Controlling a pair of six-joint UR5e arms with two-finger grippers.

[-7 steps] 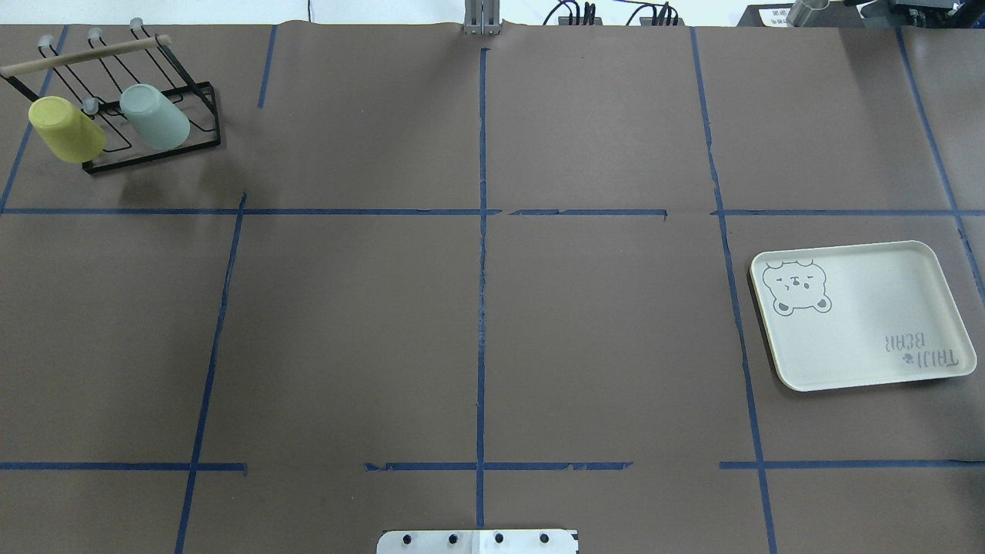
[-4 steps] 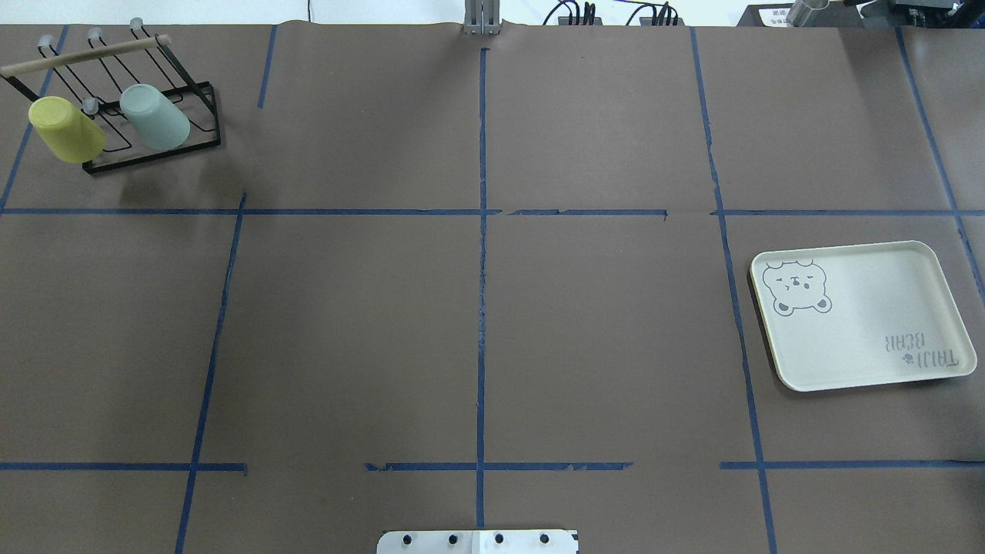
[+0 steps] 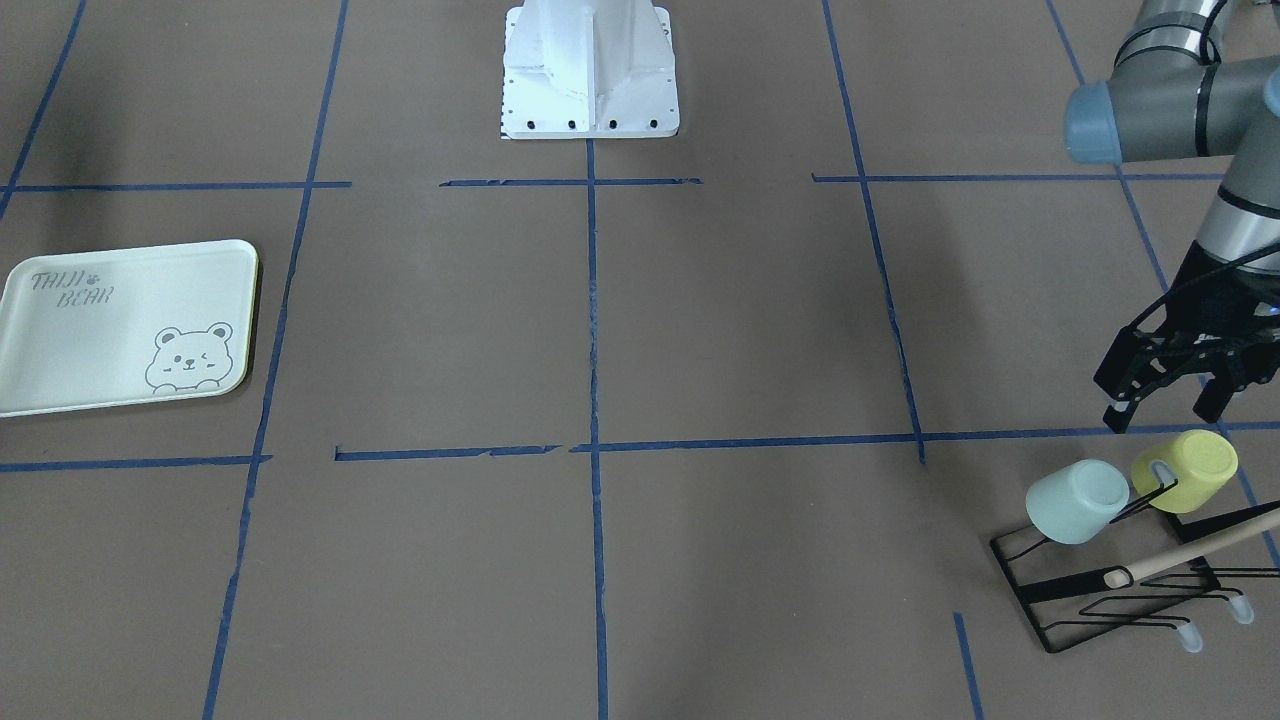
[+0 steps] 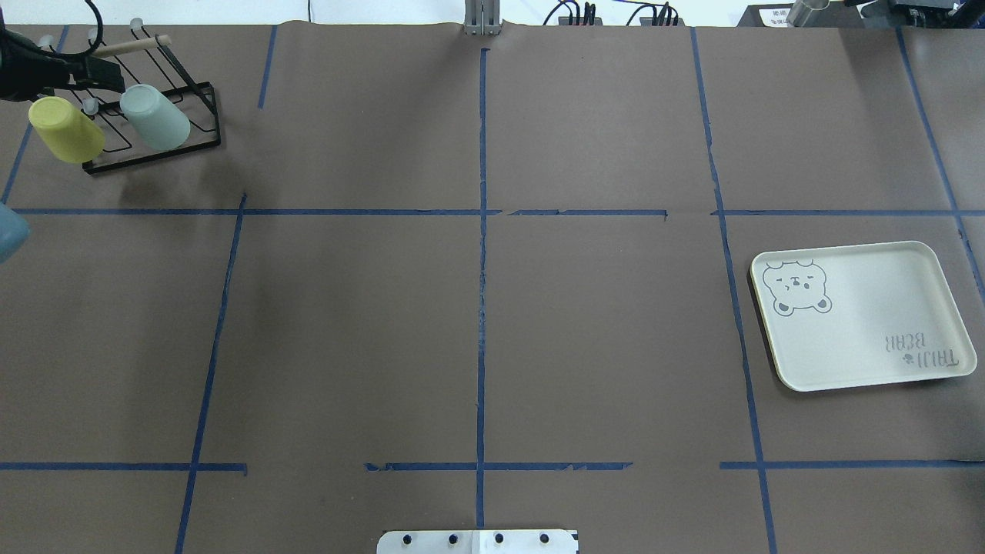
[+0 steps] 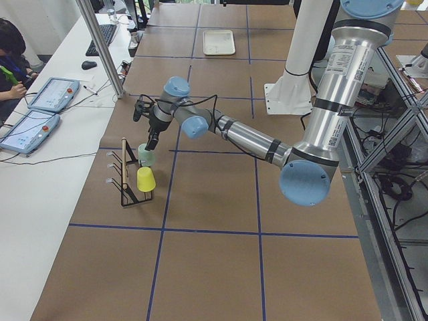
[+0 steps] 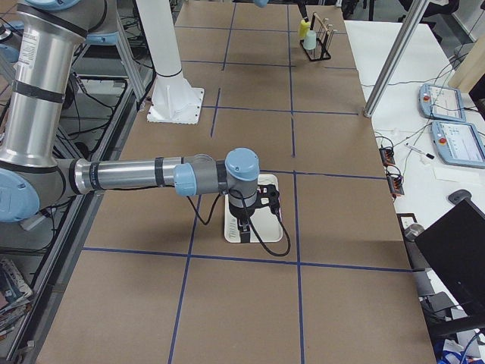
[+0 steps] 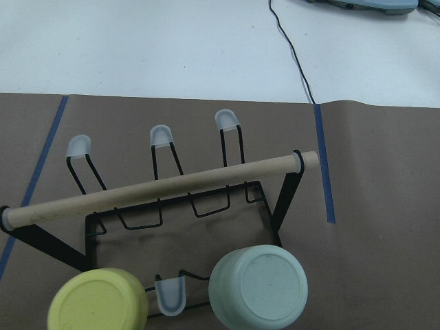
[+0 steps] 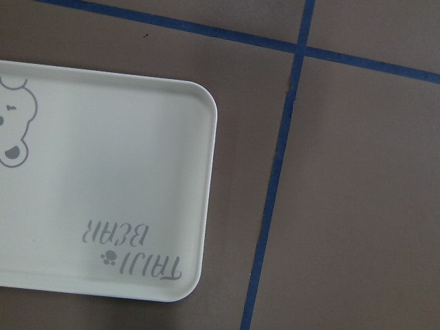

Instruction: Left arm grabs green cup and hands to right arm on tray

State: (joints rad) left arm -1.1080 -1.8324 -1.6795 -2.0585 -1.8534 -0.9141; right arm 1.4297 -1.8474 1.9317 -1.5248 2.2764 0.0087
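Observation:
The green cup (image 3: 1075,500) hangs bottom-up on a black wire rack (image 3: 1100,590), next to a yellow-green cup (image 3: 1185,470). It also shows in the overhead view (image 4: 154,115) and low in the left wrist view (image 7: 258,287). My left gripper (image 3: 1165,405) is open and empty, hovering just above the rack, closer to the green cup than to the yellow-green one; it touches neither. The tray (image 4: 869,308) lies empty at the far right. My right gripper (image 6: 254,220) hangs over the tray, seen only in the exterior right view; it is open.
The rack has a wooden bar (image 7: 158,185) and several capped wire pegs. The robot's white base (image 3: 590,70) stands at the table's middle edge. Blue tape lines cross the brown table. An operator sits at a side desk (image 5: 13,47).
My left arm has come into the overhead view at the top left and now hovers over the rack. The cups and the tray have not moved.

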